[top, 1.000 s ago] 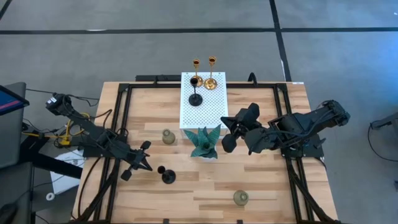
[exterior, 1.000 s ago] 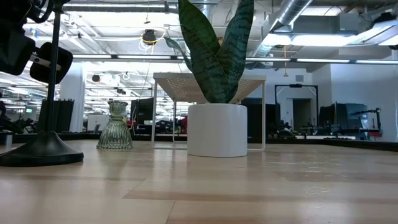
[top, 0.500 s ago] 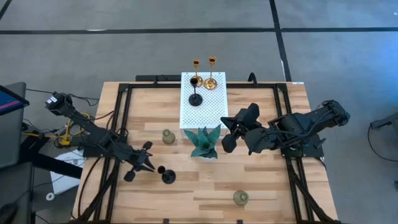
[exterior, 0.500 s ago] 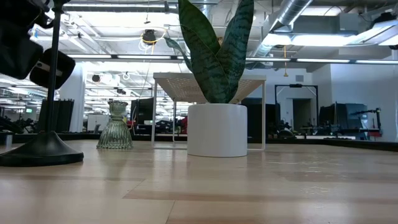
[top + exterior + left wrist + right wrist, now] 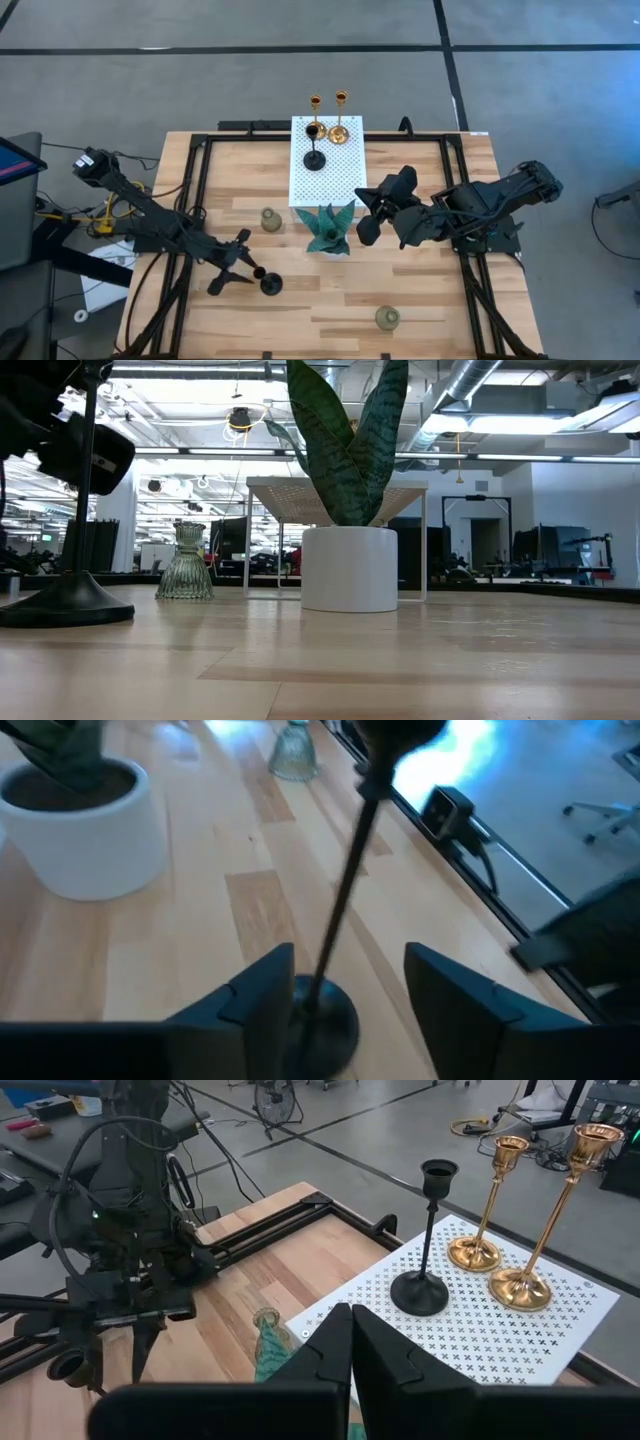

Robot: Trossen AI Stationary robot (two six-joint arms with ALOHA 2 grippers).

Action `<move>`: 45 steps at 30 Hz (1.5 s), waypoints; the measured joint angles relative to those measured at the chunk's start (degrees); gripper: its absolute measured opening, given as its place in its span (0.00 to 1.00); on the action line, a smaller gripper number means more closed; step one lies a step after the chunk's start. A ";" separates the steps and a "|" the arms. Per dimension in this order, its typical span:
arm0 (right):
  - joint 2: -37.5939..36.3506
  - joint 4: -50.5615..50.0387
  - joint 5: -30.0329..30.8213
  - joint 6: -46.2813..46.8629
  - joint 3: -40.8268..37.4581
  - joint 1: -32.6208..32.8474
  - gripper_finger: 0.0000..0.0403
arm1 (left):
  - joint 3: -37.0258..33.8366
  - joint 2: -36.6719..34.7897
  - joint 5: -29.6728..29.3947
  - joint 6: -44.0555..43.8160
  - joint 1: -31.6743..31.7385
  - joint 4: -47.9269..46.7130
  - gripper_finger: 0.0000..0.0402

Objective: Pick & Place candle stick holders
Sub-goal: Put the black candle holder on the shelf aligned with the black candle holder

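Looks like the pickup step for the second black holder (image 5: 270, 284), standing near the front left of the surface (image 5: 430, 310): the left gripper (image 5: 340, 995) has its fingers (image 5: 262, 992) wide apart either side of the thin stem, right above the round base, nothing touching as far as I can tell. Next move, I'd guess, is to close on the stem without tipping it, then carry it to the white perforated board (image 5: 330, 175) where its twin (image 5: 314, 148) and both gold ones (image 5: 327, 117) stand. The right gripper (image 5: 375, 213) waits beside the potted green plant (image 5: 327, 228), fingers together and empty.
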 joint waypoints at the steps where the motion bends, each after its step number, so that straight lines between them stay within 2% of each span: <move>1: 0.00 0.00 0.00 0.00 0.00 0.00 0.00 | 0.00 0.99 -0.74 0.00 0.00 1.39 0.49; 8: 0.00 0.00 0.00 -0.01 0.00 0.02 0.00 | 0.00 7.54 -3.30 0.00 0.02 11.65 0.57; 19: 0.00 -0.26 -0.97 -0.09 0.00 0.00 0.00 | 0.00 16.51 -3.44 -0.61 0.74 24.13 0.51; 24: 0.00 -0.79 -1.53 -0.15 0.00 0.02 0.00 | 0.00 17.17 -3.46 -1.06 0.74 25.23 0.41; 32: 0.00 -2.33 -2.27 -0.21 0.00 0.00 0.00 | 0.02 17.09 -3.94 -4.49 0.80 25.81 0.04; 36: 0.00 -3.67 -2.78 -0.61 0.00 0.07 0.00 | 0.02 16.63 -5.59 -9.76 0.72 25.48 0.04; 41: 0.00 -5.27 -2.33 -0.59 0.00 0.82 0.00 | 1.11 14.07 -7.33 -11.46 0.68 24.51 0.03; 45: 0.00 -5.05 -2.22 -0.61 0.00 2.48 0.00 | 5.70 11.01 -9.76 -11.58 0.68 16.95 0.03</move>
